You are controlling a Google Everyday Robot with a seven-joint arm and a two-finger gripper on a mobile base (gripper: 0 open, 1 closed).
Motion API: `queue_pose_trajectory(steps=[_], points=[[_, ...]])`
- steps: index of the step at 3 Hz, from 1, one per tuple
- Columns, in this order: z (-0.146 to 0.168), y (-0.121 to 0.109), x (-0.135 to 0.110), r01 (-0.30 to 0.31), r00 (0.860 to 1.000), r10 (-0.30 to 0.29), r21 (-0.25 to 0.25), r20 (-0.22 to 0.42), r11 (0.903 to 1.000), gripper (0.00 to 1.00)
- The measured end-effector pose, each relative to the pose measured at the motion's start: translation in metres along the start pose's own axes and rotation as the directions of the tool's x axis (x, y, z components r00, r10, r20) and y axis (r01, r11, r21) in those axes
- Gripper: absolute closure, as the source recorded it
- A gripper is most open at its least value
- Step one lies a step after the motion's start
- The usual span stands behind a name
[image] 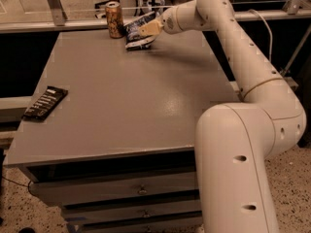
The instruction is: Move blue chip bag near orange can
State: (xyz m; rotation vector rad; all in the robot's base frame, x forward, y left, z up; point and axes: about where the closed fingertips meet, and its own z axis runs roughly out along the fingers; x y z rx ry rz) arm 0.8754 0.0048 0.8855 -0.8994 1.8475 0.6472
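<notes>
at far edge of table point(121, 106) | jaws opening to release blue chip bag point(135, 33) | just beside orange can point(114, 19)

the single camera looked down from high on the near side of the flat grey table point(121, 106), close beside the robot's white jointed arm point(243, 130), whose bulky lower links filled the right foreground. it faced across the tabletop, so the tan gripper point(144, 30) appeared small near the far edge, and the grey front drawers point(141, 191) lay nearest, at the bottom.
</notes>
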Motion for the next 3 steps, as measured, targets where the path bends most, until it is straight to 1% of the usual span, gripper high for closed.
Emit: queue_pose_trajectory(steps=[1,2,3], points=[[-0.027,0.002,0.0,0.009,1.0,-0.009,0.001,-0.006,1.0,0.0],[-0.095,-0.004,0.006,0.089,0.996,-0.087,0.065,-0.029,0.9939,0.0],[-0.185,-0.008,0.028,0.202,0.978,-0.191,0.156,-0.083,0.9668,0.0]])
